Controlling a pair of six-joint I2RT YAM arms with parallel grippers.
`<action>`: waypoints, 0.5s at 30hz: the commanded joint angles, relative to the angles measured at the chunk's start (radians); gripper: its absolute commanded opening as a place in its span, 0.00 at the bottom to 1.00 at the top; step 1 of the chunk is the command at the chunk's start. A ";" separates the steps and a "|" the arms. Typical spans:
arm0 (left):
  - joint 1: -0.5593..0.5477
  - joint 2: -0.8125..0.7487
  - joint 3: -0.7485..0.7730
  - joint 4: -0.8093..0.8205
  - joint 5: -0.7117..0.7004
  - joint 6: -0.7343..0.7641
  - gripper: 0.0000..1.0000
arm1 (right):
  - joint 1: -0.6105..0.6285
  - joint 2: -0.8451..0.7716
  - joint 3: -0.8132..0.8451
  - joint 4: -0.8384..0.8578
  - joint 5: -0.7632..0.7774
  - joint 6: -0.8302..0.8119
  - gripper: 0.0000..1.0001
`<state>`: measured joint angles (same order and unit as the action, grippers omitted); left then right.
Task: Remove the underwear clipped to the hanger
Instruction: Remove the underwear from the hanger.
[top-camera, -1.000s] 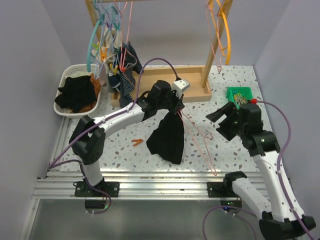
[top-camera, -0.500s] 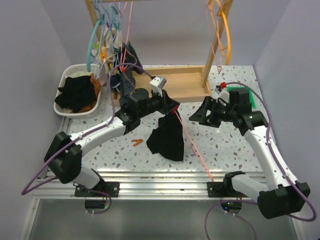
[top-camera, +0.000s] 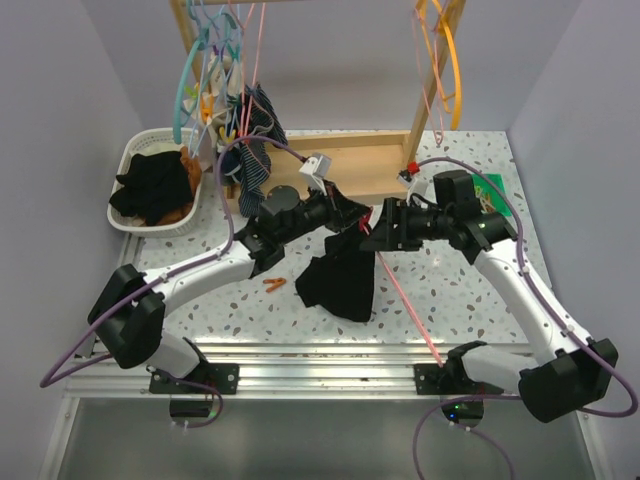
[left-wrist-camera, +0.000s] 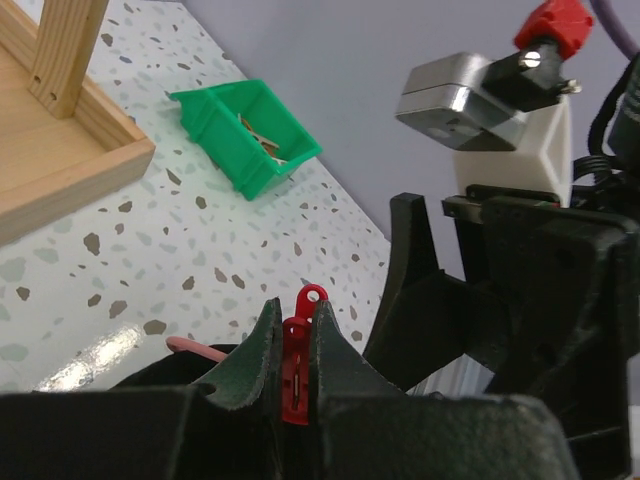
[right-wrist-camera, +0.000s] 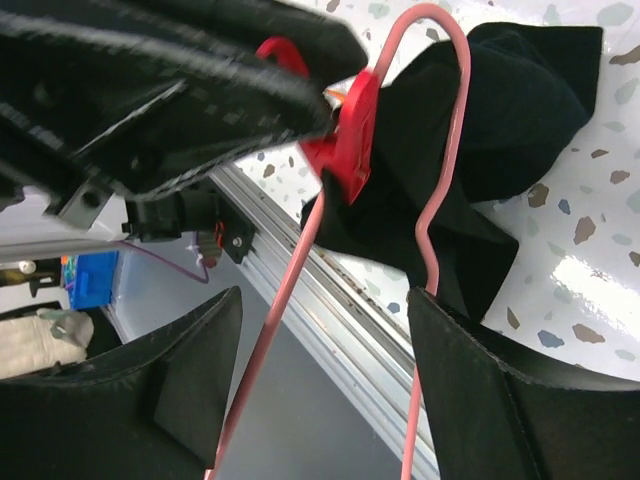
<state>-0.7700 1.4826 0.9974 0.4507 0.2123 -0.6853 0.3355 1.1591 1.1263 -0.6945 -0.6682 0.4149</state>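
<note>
A black underwear (top-camera: 335, 282) hangs limp over the table from a pink wire hanger (top-camera: 405, 300), held to it by a red clip (top-camera: 357, 227). My left gripper (top-camera: 350, 215) is shut on that red clip (left-wrist-camera: 297, 350), which stands squeezed between the fingers of the left gripper (left-wrist-camera: 293, 330). My right gripper (top-camera: 375, 232) is open just right of the clip. In the right wrist view both pink hanger (right-wrist-camera: 275, 330) wires pass between the right gripper's (right-wrist-camera: 325, 380) fingers, below the clip (right-wrist-camera: 345, 145) and the underwear (right-wrist-camera: 490, 130).
A white basket (top-camera: 128, 158) at the back left holds black cloth and an orange-brown piece. The wooden rack carries hangers with striped garments (top-camera: 252, 150). An orange clothespin (top-camera: 273, 285) lies on the table. A green bin (top-camera: 492, 188) stands at the right.
My right arm has swung left to the hanger, its jaws narrowing a little around the wires. The left gripper, still holding the clip, has moved up.
</note>
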 joint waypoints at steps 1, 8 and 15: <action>-0.028 -0.024 0.060 0.029 -0.039 0.018 0.00 | 0.017 0.016 0.036 0.016 -0.008 -0.012 0.70; -0.063 -0.038 0.052 0.040 -0.047 -0.014 0.00 | 0.037 -0.009 0.033 0.030 0.148 -0.066 0.55; -0.064 -0.044 0.056 0.032 -0.063 -0.054 0.00 | 0.036 -0.059 0.001 0.067 0.249 -0.077 0.37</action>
<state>-0.8276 1.4818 1.0096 0.4438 0.1654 -0.6994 0.3729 1.1316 1.1267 -0.6739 -0.5064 0.3691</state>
